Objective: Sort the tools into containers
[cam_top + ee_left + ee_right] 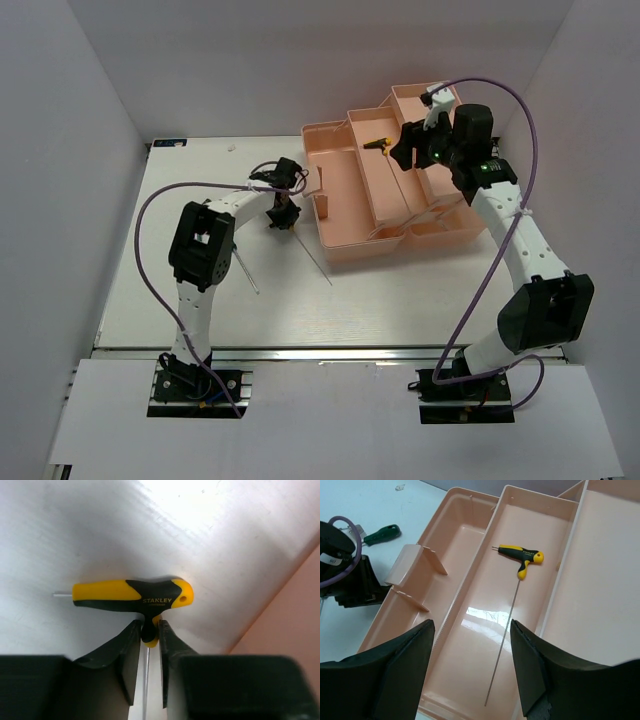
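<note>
The salmon-pink toolbox (pixel 340 205) stood open, one T-handle key (pixel 522 556) already in its middle tray (pixel 475 595). Above it our right gripper (pixel 471 630) hung with jaws apart, empty. Our left gripper (pixel 148 626) pinched the second key (pixel 131 592) by its neck on the table (pixel 210 525) beside the box. Next, we judged, it had to lift the key clear and carry it to that tray.

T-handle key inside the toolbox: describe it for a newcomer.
Find the large salmon-pink plastic toolbox, far right on the table. In its long middle tray lies a thin metal key with yellow-black T-handle. Its twin lies outside on the table, between the left fingers.
</note>
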